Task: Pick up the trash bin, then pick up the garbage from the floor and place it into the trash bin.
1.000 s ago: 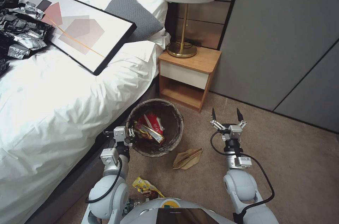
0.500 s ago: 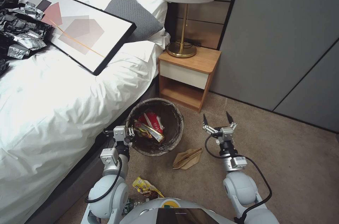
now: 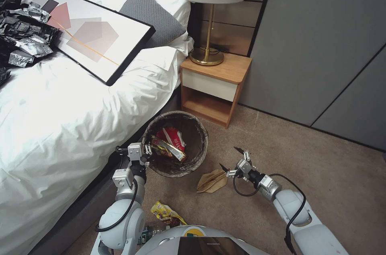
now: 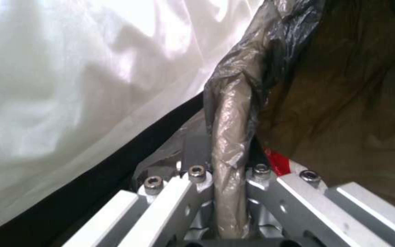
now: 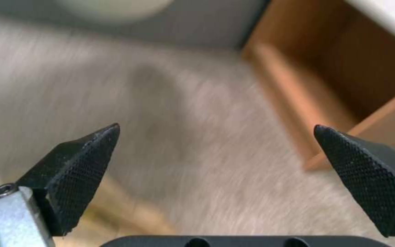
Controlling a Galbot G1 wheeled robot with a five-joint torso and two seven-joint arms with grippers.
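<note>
The trash bin (image 3: pixel 199 142), lined with a dark bag, stands on the floor (image 3: pixel 321 174) beside the bed, holding a red-white packet (image 3: pixel 173 135) and a yellow-brown wrapper (image 3: pixel 169 148). My left gripper (image 3: pixel 146 153) is shut on the bin's left rim; the left wrist view shows the bag-covered rim (image 4: pixel 229 103) pinched in that gripper (image 4: pixel 228 171). My right gripper (image 3: pixel 229 157) hangs open, low over the carpet, just right of the brown paper bag (image 3: pixel 212 181). In its wrist view that gripper (image 5: pixel 216 127) has its tips wide apart. A yellow snack wrapper (image 3: pixel 165 212) and a green-labelled bottle (image 3: pixel 148 233) lie near my base.
A wooden nightstand (image 3: pixel 213 86) with a brass lamp (image 3: pixel 208 14) stands just beyond the bin. The bed (image 3: pixel 60 126) fills the left, carrying a framed picture (image 3: pixel 88 32) and black bags with foil (image 3: pixel 24 34). Grey wall panels (image 3: pixel 321 46) close off the right.
My right arm has dropped and swung left, bringing its open gripper down close to the brown paper bag. The left gripper and the bin have stayed put.
</note>
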